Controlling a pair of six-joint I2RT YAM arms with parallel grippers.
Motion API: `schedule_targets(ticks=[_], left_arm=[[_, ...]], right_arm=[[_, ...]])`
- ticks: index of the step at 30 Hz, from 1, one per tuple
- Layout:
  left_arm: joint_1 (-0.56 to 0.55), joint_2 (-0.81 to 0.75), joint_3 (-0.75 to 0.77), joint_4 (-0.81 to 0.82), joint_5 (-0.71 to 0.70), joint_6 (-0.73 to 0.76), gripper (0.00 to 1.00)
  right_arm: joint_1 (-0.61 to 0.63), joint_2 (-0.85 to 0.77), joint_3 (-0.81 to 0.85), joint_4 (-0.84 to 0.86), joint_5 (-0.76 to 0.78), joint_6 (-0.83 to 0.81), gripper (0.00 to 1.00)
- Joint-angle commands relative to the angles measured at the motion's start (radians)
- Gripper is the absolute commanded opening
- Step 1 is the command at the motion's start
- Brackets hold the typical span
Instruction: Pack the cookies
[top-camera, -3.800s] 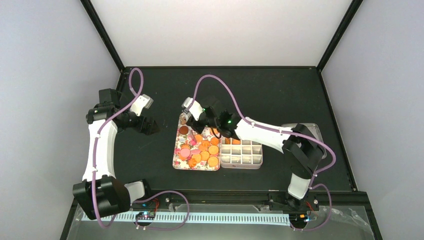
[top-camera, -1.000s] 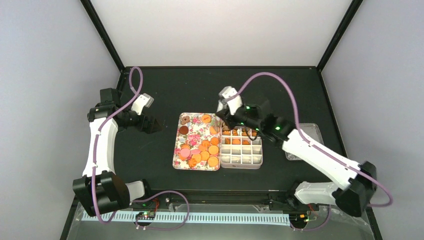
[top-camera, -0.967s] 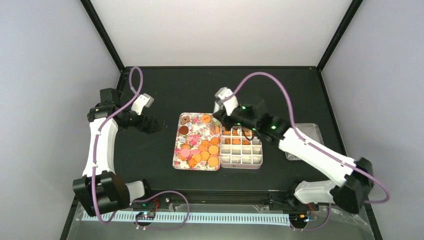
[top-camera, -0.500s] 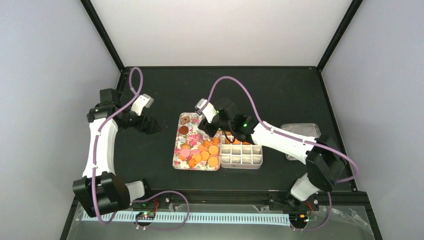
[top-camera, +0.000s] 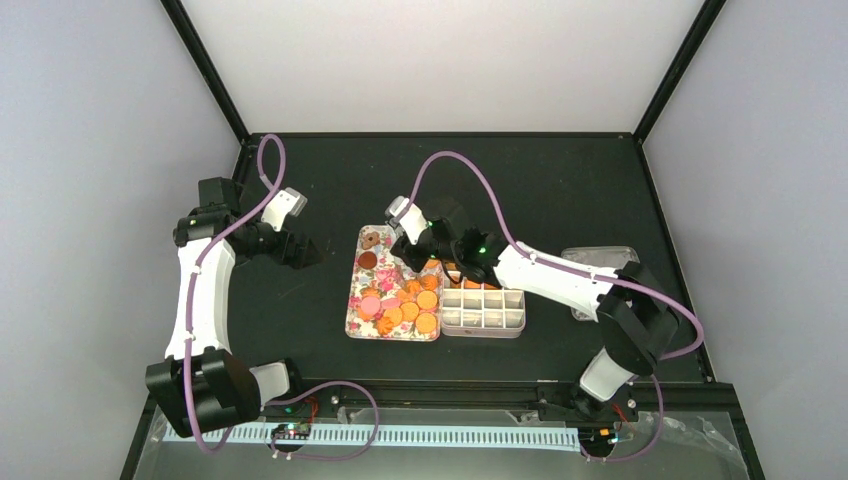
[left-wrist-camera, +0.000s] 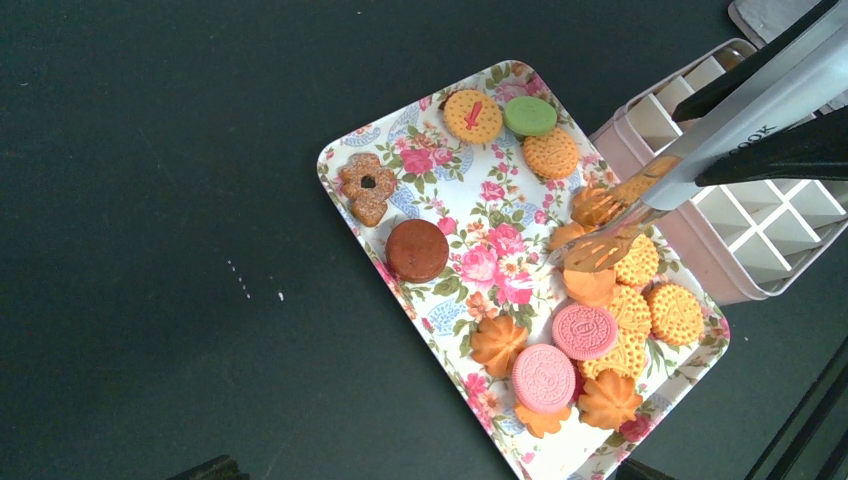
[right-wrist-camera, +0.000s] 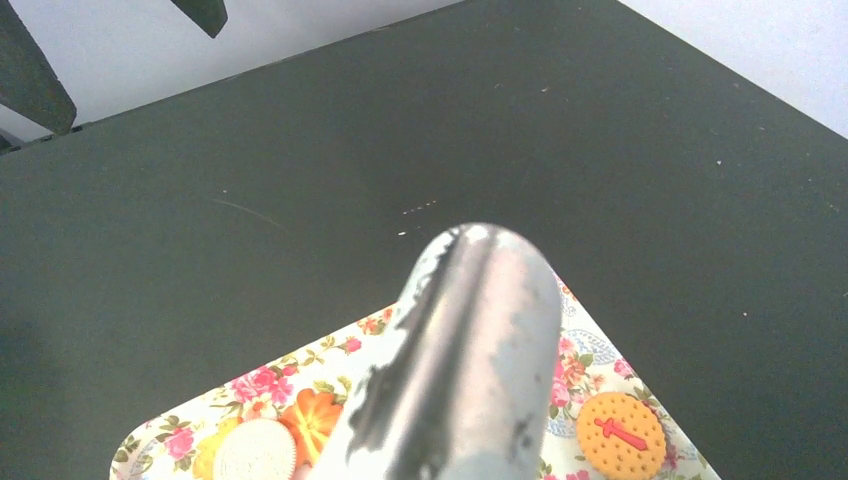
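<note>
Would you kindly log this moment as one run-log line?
step: pick from tray | right end effector: shut on tongs, tips among cookies on tray | left end effector: open, left of tray

Matt black surface (left-wrist-camera: 150, 200), a few faint scuffs. Glossy, smooth floral-printed tray (left-wrist-camera: 335, 185). Brushed-metal tongs (left-wrist-camera: 740, 110), dull smudged sheen. Smooth pale-pink plastic divided box (left-wrist-camera: 690, 270). Matt, rough, embossed cookies (left-wrist-camera: 585, 332).

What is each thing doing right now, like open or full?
Flowery rectangular tray, holding many cookies.
Small round cookies, mostly lying on the tray.
Pink box with white grid, open, near cells empty.
Shiny metal tongs, held, tips down among cookies.
Right gripper, jaws shut on the tongs.
Left gripper, jaws open, empty.
</note>
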Motion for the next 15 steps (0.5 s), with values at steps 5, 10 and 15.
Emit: schedule_targets(ticks=[5,10,15], left_arm=[[0.007,-0.02,-0.004,-0.001,0.022,0.01,0.99],[0.008,-0.023,-0.004,-0.002,0.022,0.011,0.99],[0.007,-0.022,0.0,-0.004,0.019,0.013,0.99]], right_arm=[[-0.013,0.011,0.019,0.002,0.005,0.026,0.18],[-0.033,-0.023,0.033,0.004,-0.006,0.035,0.11],[-0.046,-0.041,0.059,-0.009,-0.015,0.032,0.09]])
